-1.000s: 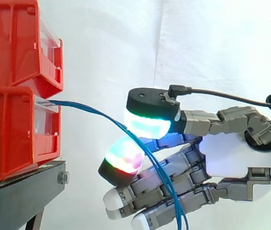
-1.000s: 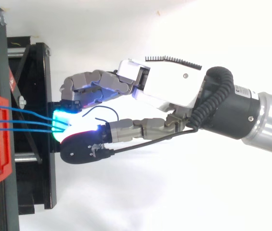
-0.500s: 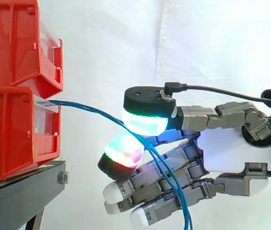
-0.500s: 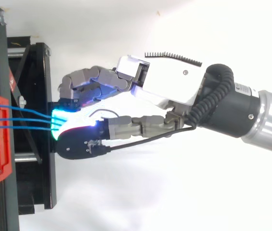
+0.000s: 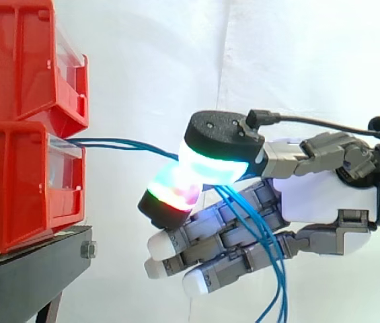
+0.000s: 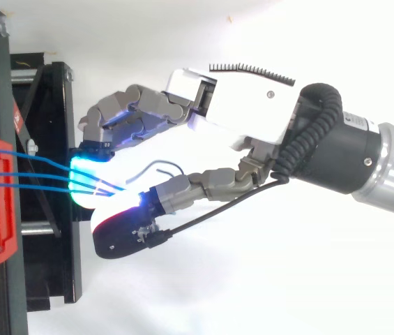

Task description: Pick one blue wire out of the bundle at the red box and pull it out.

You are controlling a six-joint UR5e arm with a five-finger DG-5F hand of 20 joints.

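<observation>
Pinching the blue wires [image 5: 119, 142], running from the red box [image 5: 15, 182], between the hand's [image 5: 324, 198] glowing pads [image 5: 210, 165] (thumb uppermost, remaining fingers half-curled below).

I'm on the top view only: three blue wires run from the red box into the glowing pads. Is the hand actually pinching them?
Observer: In the side view the blue wires pass between the thumb pad above and a finger pad below. The hand looks shut on more than one wire.
Operator: Which level do they come out at?
Observer: They come from the lower red bin, at the top of its front. A second red bin is stacked on it.
Operator: And past the pinch?
Observer: They hang down across the other fingers, which are half-curled, and run out of the bottom edge.
</observation>
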